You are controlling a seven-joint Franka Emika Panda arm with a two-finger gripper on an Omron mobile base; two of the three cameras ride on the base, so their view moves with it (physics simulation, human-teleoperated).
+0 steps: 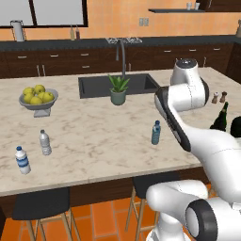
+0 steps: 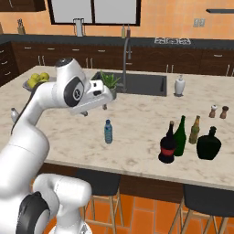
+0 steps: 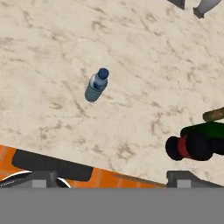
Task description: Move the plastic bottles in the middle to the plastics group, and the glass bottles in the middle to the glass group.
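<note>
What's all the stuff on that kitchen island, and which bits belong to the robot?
Blue bottle: one, translucent blue, middle of the counter, upright.
Bottles: two, one clear, one white with blue bands, near the left front edge.
Green wine bottle: one, dark green, right side.
Black bottle: one, red label, beside the green one.
Brown bottle: one, just behind them.
Squat dark bottle: one, far right.
Shakers: two, right rear.
White jar: one, by the sink.
Fruit bowl: one, grey, yellow-green fruit, left.
Potted plant: one, green, by the sink.
Gripper: one, open, above the counter.
</note>
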